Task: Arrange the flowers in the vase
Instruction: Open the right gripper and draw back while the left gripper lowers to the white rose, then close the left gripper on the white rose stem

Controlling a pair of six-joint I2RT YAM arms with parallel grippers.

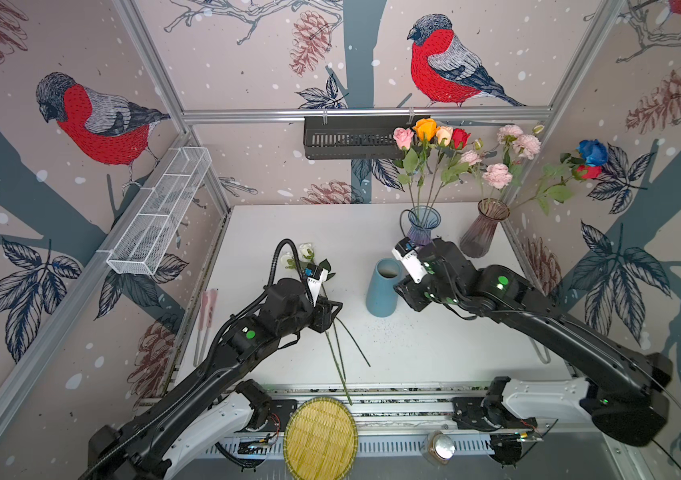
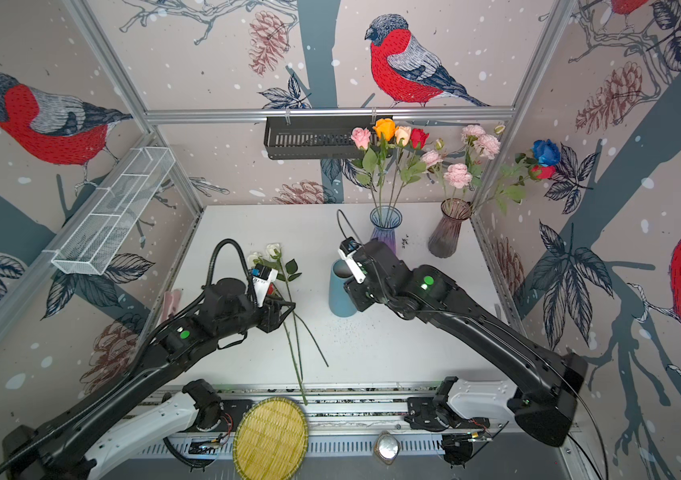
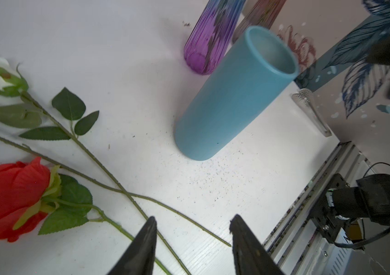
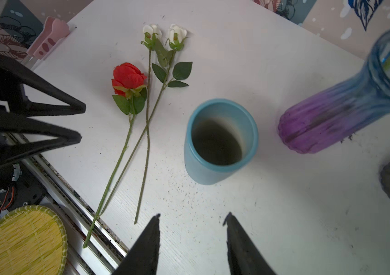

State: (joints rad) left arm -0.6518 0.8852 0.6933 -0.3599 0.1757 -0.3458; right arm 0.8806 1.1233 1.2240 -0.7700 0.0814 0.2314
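Jaws apart and empty, the left gripper (image 3: 192, 221) hovers over the crossed stems of a red rose (image 3: 10, 197) and two white roses (image 4: 177, 31) lying on the table (image 4: 284, 214), seemingly lining up a pick. The right gripper (image 4: 192, 219), likewise spread, hangs by the empty blue vase (image 4: 198, 171); both arms reach forward, wrists pitched down.
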